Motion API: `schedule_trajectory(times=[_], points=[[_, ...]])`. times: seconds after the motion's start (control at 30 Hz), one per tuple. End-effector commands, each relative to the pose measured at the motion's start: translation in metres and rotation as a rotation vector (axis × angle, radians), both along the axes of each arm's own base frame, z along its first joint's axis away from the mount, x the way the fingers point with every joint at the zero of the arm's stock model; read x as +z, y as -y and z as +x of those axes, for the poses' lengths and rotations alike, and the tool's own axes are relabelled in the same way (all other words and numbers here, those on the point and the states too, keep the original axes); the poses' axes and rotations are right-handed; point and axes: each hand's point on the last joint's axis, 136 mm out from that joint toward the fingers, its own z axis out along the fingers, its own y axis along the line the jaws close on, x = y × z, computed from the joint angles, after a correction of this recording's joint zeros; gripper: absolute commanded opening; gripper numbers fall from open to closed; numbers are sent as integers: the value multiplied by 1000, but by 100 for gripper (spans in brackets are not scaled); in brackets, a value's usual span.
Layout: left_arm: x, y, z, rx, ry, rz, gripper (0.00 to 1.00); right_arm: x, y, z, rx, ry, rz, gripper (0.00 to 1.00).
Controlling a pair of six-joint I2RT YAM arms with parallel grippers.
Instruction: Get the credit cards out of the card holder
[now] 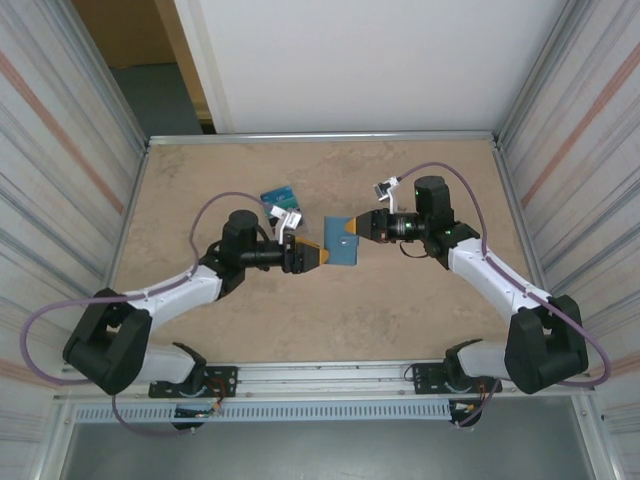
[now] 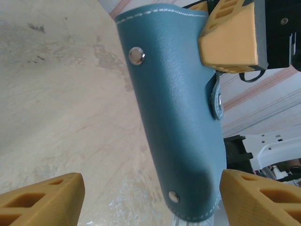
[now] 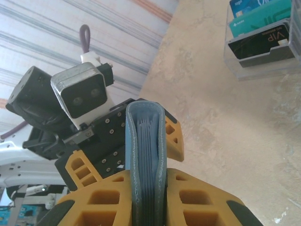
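The card holder [image 1: 343, 241], a teal-blue folded wallet, hangs above the table's middle with my right gripper [image 1: 354, 232] shut on its right end. In the right wrist view the card holder [image 3: 146, 136] stands edge-on between the yellow fingers [image 3: 207, 197], pocket layers showing inside the fold. My left gripper [image 2: 150, 202] is open, one finger on each side of the card holder's [image 2: 174, 103] near end; the right-hand finger [image 2: 261, 197] is close to its edge, the other well apart. The credit cards [image 1: 281, 194], blue, teal and one dark [image 3: 261, 40], stand behind the left wrist.
The cards sit in a clear plastic stand [image 3: 263, 63] on the tan table [image 1: 220, 320]. Ribbed walls [image 1: 60, 180] close in both sides, and a metal rail [image 1: 330, 372] runs along the near edge.
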Motion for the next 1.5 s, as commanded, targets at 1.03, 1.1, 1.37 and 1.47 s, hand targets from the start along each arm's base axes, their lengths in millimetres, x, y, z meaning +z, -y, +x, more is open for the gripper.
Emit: schedule_trajectory(times=[1.03,1.1,1.37,1.47], points=[[-2,-17,35,257,119,138,0,-4,9,6,-377,98,-426,57],[-4,-15,36,251,108,132,0,-1,-2,3,-368,115,-432,56],[-4,-8,35,221,89,106,0,-8,-32,6,-342,121,-500,49],[-4,-8,34,216,89,104,0,-12,-36,13,-347,117,-509,48]])
